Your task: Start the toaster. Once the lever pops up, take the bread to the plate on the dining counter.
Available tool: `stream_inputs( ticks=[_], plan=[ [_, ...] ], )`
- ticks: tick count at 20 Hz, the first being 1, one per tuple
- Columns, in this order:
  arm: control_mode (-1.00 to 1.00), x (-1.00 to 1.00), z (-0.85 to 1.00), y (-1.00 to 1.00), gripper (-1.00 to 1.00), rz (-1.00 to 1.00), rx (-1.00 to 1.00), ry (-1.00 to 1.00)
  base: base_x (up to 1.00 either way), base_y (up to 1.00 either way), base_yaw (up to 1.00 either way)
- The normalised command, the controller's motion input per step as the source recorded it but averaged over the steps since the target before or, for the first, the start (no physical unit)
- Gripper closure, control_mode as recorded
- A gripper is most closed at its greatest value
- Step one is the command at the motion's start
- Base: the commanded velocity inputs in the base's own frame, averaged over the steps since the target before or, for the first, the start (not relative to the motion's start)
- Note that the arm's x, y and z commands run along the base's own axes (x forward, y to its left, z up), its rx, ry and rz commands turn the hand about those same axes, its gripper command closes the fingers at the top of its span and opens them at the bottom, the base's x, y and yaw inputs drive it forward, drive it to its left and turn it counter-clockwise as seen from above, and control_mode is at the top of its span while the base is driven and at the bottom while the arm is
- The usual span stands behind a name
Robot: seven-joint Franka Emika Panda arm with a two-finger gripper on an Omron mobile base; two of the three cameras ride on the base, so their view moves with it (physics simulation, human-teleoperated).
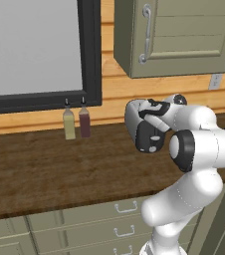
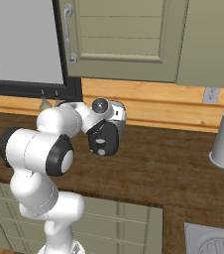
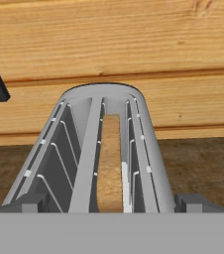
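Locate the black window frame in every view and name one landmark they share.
Left base view: the black window frame fills the upper left, and its right bar runs down the picture.
Right base view: upper left, bottom bar behind the arm.
Hand view: dark wedge at the left edge.
Shared landmark: the wood-plank wall under the frame.

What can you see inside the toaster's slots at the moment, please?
In the hand view the toaster has two slots. A tan bread slice stands in the right one, and the left one shows bare wire guides. The slot bottoms and the slice's lower edge are hidden.
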Motion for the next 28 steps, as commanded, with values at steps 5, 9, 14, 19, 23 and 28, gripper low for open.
stream_inputs(
  ticks=[5,9,14,19,23,28],
  plan=[
    [-1.00,0.00,0.00,0.00,-1.00,0.00,0.00,0.00,0.00,0.00,0.00],
    [-1.00,0.00,0.00,0.00,-1.00,0.00,0.00,0.00,0.00,0.00,0.00],
    [-1.00,0.00,0.00,0.00,-1.00,0.00,0.00,0.00,0.00,0.00,0.00],
    [-1.00,0.00,0.00,0.00,-1.00,0.00,0.00,0.00,0.00,0.00,0.00],
    [-1.00,0.00,0.00,0.00,-1.00,0.00,0.00,0.00,0.00,0.00,0.00],
    [-1.00,0.00,0.00,0.00,-1.00,0.00,0.00,0.00,0.00,0.00,0.00]
  ],
)
